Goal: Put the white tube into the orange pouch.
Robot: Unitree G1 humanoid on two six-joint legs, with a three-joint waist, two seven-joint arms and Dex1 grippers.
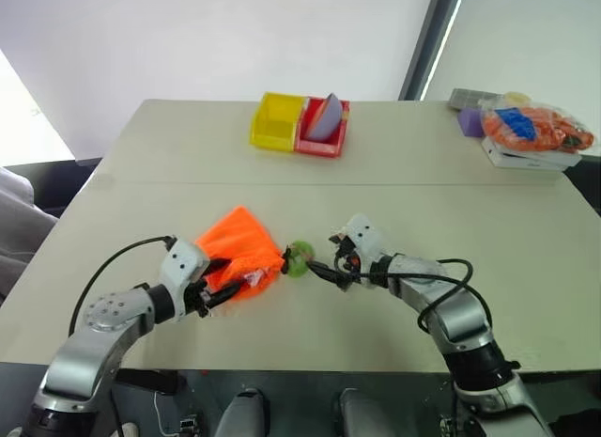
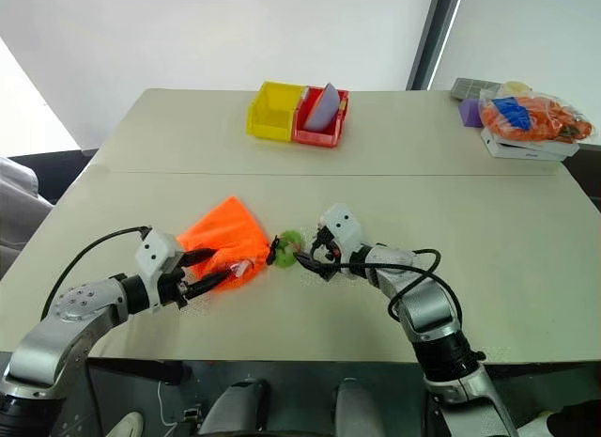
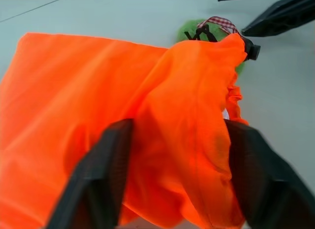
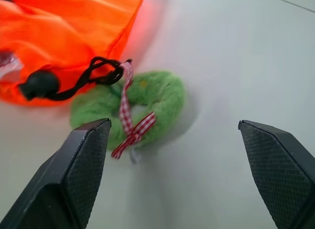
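The orange pouch (image 1: 238, 252) is floppy, light fabric, sitting between the left gripper (image 1: 218, 285)'s spread fingers. Right gripper (image 4: 182, 165) gapes wide beside the fuzzy green ball (image 4: 142, 103). I'd pinch the gathered neck, not the slippery body.

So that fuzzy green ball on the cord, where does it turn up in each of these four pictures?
Left eye view: the green ball sits mid-table, just right of the orange pouch.
Right eye view: same spot, beside the pouch.
Left wrist view: a green sliver peeks out behind the pouch's gathered neck.
Right wrist view: large and central, with a red-checked ribbon across it.
Shared landmark: the orange pouch.
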